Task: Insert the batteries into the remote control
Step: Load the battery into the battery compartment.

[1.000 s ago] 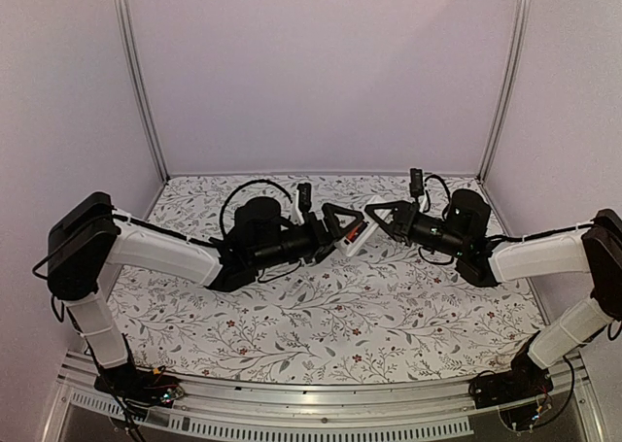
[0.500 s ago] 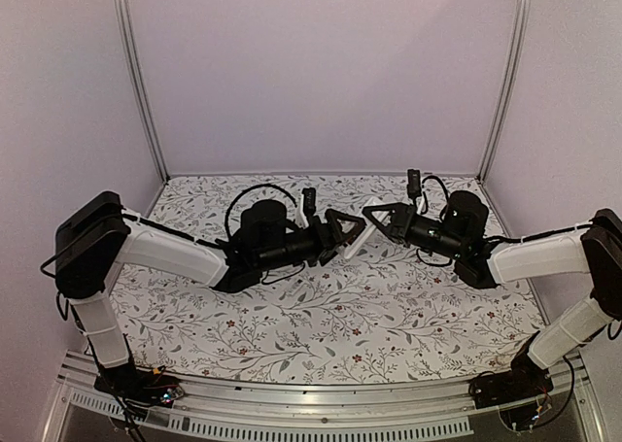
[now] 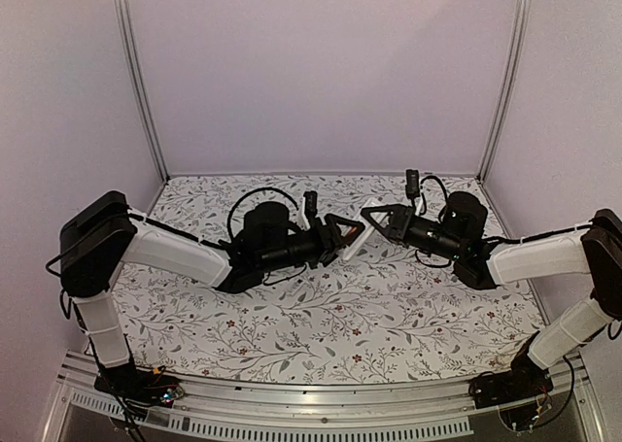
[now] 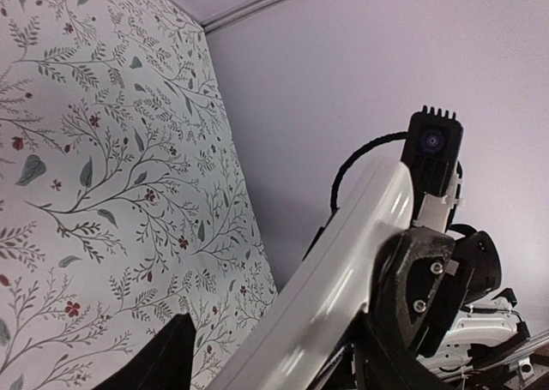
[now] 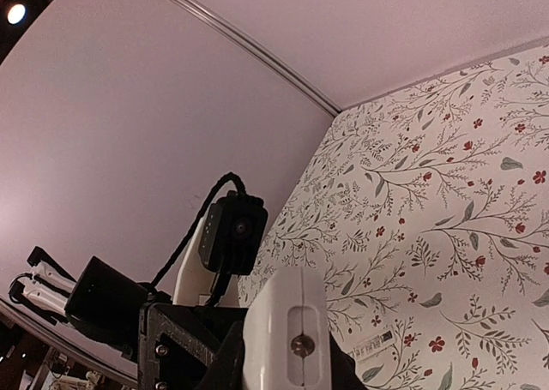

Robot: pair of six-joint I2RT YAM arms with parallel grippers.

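Moved: over the last second the left gripper (image 3: 342, 236) has shifted only slightly toward its partner. The right gripper (image 3: 372, 214) has hardly moved, and the gap between the tips is nearly gone. An orange-red fleck seen by the left tips a second ago no longer shows.
Left gripper: its fingers stand apart, with a gap beside the remote control (image 4: 343, 270). The remote juts past its tips as a white slab slanting toward the right gripper, apparently held up off the table (image 3: 340, 316).
Right gripper: its jaws are holding the end of the remote. The right wrist view shows them on either side of the white shell.
Batteries: neither can be made out now. They may be hidden between the two tips.
Handling, remote: probably light and stiff, with a smooth plastic shell that could twist or slip in a pinch. It is best held across its long edges, clear of the bay.
Handling, batteries: small, hard and round, so likely to roll or squirt out. Each is best gripped across the barrel at mid-length, leaving one end free to lead in.
Battery bay: not seen. The face toward the left wrist view is plain white, so I cannot tell whether the bay is open or covered, filled or empty.
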